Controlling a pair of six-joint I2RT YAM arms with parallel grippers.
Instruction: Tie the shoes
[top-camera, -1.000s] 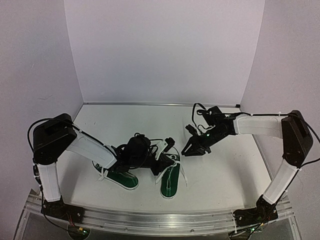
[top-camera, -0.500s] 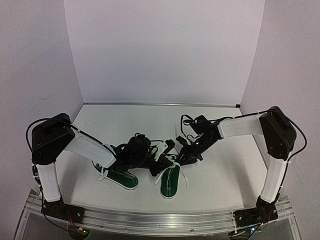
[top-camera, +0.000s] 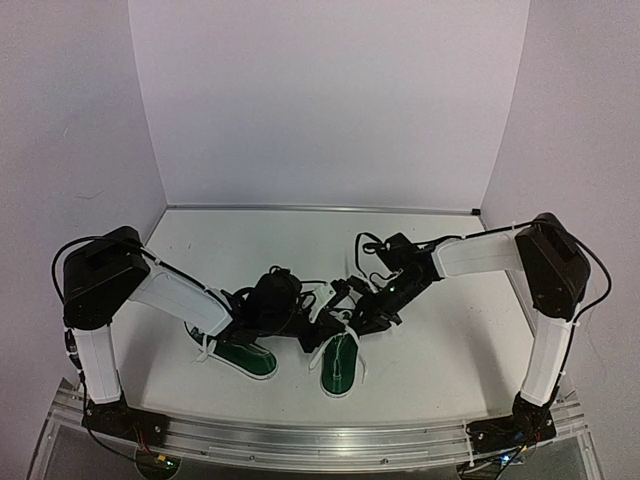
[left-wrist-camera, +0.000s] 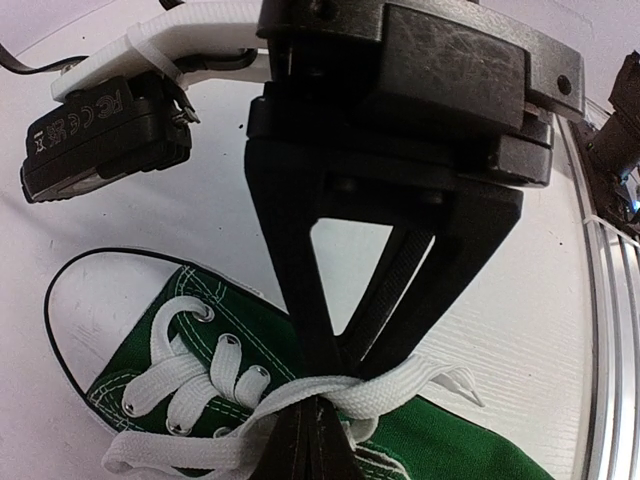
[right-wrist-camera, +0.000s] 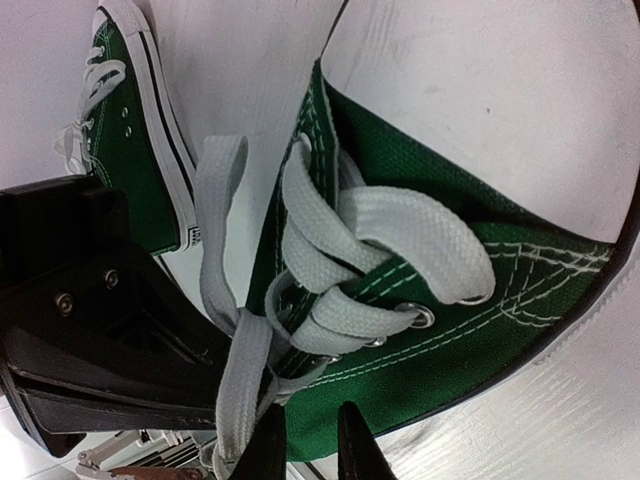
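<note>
Nearest the camera, a metal rail carries both arm bases at the table's front edge. Just beyond it the shoes lie side by side, heels towards the rail: the left shoe partly under the left arm, the right shoe with its green canvas open to view.

Over the right shoe's laced front the two grippers meet. The left gripper reaches in from the left. In its wrist view its jaws are pressed together on a white lace, pinched just above the eyelets, with flat strands running out to either side.

The right gripper comes in from the right, just beside the left one and tilted down at the same shoe. Its wrist view shows its jaws set narrowly apart, hovering over the green canvas beside the eyelets. Only canvas shows in the gap, and one lace strand passes just outside one finger (whether it touches, I cannot tell). The left shoe appears in that view's far corner.

Behind everything stands the plain white wall.
</note>
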